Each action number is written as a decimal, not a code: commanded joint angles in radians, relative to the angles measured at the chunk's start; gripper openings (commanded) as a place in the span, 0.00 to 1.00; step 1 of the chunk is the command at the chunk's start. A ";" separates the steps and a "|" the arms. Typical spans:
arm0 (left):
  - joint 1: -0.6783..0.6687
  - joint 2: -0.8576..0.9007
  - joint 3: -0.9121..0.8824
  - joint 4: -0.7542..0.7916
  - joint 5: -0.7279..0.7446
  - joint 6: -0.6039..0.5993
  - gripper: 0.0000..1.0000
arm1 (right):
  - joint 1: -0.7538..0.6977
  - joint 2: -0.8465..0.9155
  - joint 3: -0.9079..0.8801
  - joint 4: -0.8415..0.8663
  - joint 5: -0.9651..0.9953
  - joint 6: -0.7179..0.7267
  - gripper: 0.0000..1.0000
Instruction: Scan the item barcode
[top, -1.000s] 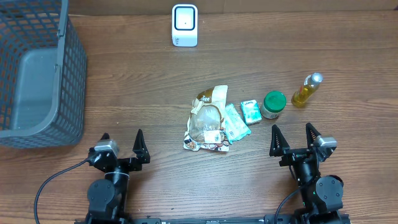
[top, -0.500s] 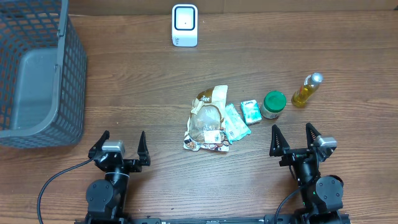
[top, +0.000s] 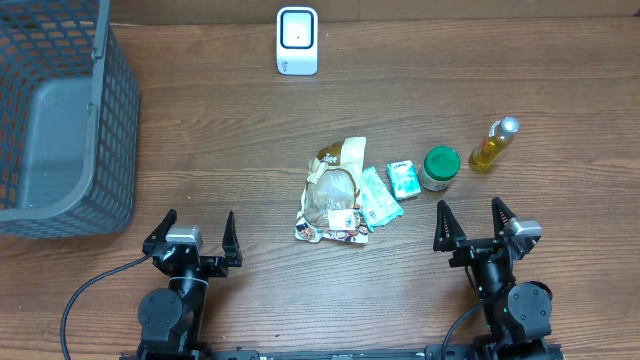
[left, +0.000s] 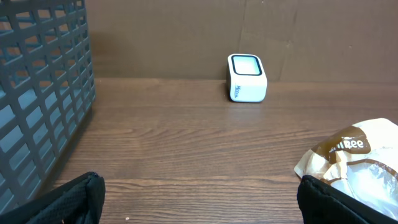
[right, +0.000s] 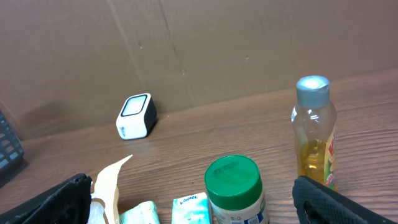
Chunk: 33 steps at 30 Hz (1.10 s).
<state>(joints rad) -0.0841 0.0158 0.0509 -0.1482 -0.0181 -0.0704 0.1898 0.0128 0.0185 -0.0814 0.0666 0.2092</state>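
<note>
Wooden surface (top: 200, 150), cardboard wall (left: 186, 31) behind. One basket (top: 112, 120) far left, one scanner (top: 297, 41) far centre, one bag (top: 335, 195) mid-surface, then two packets (top: 404, 178), one jar (top: 439, 167), one bottle (top: 493, 145) rightward. My left hand (top: 198, 220) and right hand (top: 469, 210): released.

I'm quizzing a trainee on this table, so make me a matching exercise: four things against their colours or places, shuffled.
Things:
1. scanner
2. basket
3. jar
4. bottle

Descriptions:
A. green lid
B. yellow liquid, silver cap
C. white, at the table's far edge
D. grey mesh, on the left

Pairs: 1-C, 2-D, 3-A, 4-B
</note>
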 joint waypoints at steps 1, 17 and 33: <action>0.006 -0.012 -0.015 0.006 0.011 0.022 1.00 | -0.005 -0.010 -0.011 0.004 -0.002 -0.005 1.00; 0.006 -0.012 -0.015 0.006 0.011 0.022 1.00 | -0.005 -0.010 -0.011 0.004 -0.002 -0.005 1.00; 0.006 -0.012 -0.015 0.006 0.011 0.022 1.00 | 0.007 -0.010 -0.011 0.004 -0.002 -0.005 1.00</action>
<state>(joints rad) -0.0841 0.0158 0.0509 -0.1482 -0.0181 -0.0704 0.1905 0.0128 0.0185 -0.0811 0.0666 0.2089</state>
